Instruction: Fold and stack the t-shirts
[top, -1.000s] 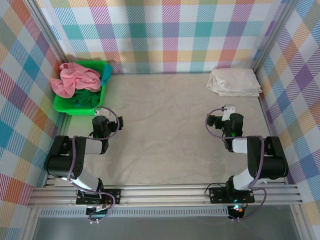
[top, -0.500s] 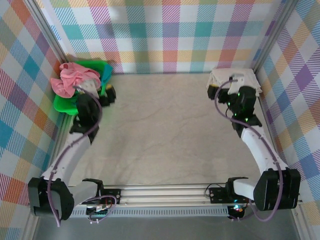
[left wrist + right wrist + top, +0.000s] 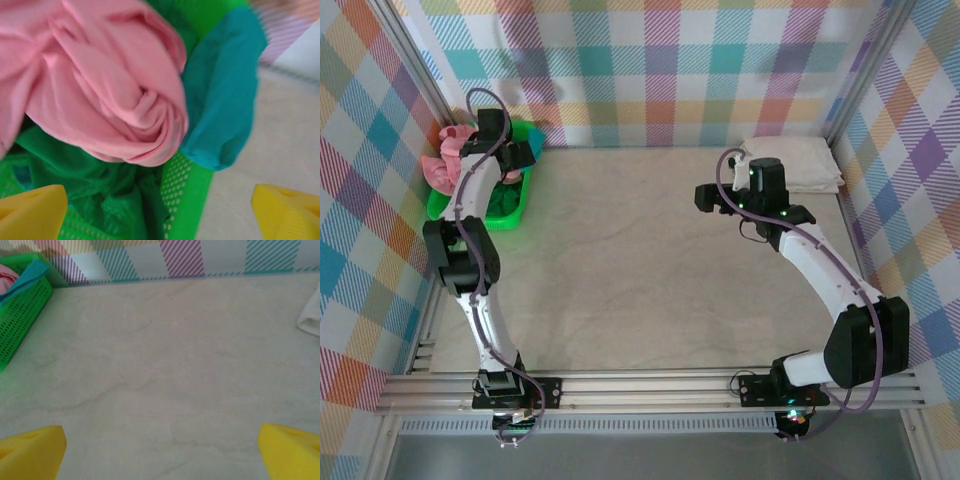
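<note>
So the left tool hangs right over the green bin at about 10 o'clock on the desk. Its jaws are spread wide with nothing between them. My guess is it's wide like that so it can drop around a fat bunch of cloth. The pink shirt is wadded on top of the pile, so it's the obvious first grab. The dark green shirt is squashed underneath it, and the teal shirt flops over the bin's rim on the 3 o'clock side in the wrist view. Nothing in there is flat, so I'd say folding hasn't started for those three. The cream-white shirt lies off on its own at 2 o'clock on the desk, near the back wall. It looks roughly folded already, so that corner is probably where the stack goes. The right tool hovers just to the 9 o'clock side of it, clear of the cloth. It points out over the bare middle of the desk, also gaping wide and holding nothing. Looks to me like it's parked there to help spread out whatever comes out of the bin. The risk I see is the pink one dragging the green one out along with it.
</note>
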Controlling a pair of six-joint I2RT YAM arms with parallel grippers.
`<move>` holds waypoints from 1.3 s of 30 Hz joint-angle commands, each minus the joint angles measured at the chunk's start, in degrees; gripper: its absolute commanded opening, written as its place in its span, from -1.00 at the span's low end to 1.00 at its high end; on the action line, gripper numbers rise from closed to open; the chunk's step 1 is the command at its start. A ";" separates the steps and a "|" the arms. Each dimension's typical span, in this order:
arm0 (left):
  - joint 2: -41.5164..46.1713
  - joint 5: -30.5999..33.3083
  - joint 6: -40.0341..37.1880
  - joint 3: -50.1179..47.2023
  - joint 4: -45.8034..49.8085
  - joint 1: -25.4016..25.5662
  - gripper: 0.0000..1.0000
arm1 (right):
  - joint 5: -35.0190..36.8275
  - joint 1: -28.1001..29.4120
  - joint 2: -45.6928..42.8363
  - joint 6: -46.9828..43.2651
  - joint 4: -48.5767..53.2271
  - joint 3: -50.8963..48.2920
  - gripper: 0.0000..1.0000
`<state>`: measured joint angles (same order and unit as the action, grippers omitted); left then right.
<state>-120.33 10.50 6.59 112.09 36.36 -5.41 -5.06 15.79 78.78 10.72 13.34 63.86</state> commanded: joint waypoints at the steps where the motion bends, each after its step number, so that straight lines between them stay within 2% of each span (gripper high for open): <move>1: -2.97 1.44 -0.43 6.14 5.71 -2.61 0.82 | -0.40 -0.15 -3.45 0.12 2.59 -1.43 0.96; 5: -9.85 1.12 -0.25 12.71 7.51 -4.57 0.67 | 0.85 -0.10 -5.16 -0.87 3.42 -2.38 0.97; 7: -12.45 0.68 -0.99 14.99 7.39 -5.13 0.43 | 1.12 -0.07 -5.63 -0.97 4.19 -2.24 0.97; 9: -14.71 0.91 -2.11 17.31 7.43 -5.30 0.32 | 0.68 -0.14 -6.05 -1.35 4.28 -2.24 0.98; 13: -17.92 0.43 -3.33 21.12 7.92 -5.30 -0.44 | 0.71 -0.08 -6.61 -1.58 4.75 -1.77 0.98; 15: -18.30 0.32 -3.34 22.29 8.42 -5.27 -0.66 | 0.74 -0.04 -6.63 -1.30 5.11 -1.29 0.99; 16: -18.16 0.10 -3.21 22.95 8.87 -5.30 -0.87 | 0.56 -0.11 -6.62 -1.15 5.06 -1.06 0.99; 17: -17.61 -0.31 -2.86 23.64 9.47 -5.31 -1.00 | 0.25 -0.10 -6.54 -1.06 4.91 -0.94 0.98; 21: -11.10 -2.42 -1.24 21.98 8.84 -5.10 -1.00 | -0.84 0.03 -6.19 0.08 4.39 -0.52 0.98; 28: 6.98 -6.02 1.17 13.58 4.40 -2.77 -1.00 | -2.14 0.52 -5.05 1.45 2.59 -0.65 0.97; 30: 11.16 -5.88 0.84 12.85 4.52 -0.94 -1.00 | -2.27 0.80 -4.71 1.76 1.96 -0.66 0.97; 34: 18.37 -9.53 1.84 13.45 4.96 3.28 -1.00 | -2.39 1.00 -3.75 2.35 1.67 0.49 0.96; 39: 26.07 -12.57 1.96 14.16 4.10 12.41 -1.00 | 0.06 1.25 -3.97 4.74 1.03 1.62 0.96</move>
<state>-97.10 1.89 7.86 125.29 42.30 3.38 -6.13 16.60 74.85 13.13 16.29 63.05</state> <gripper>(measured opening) 0.050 0.979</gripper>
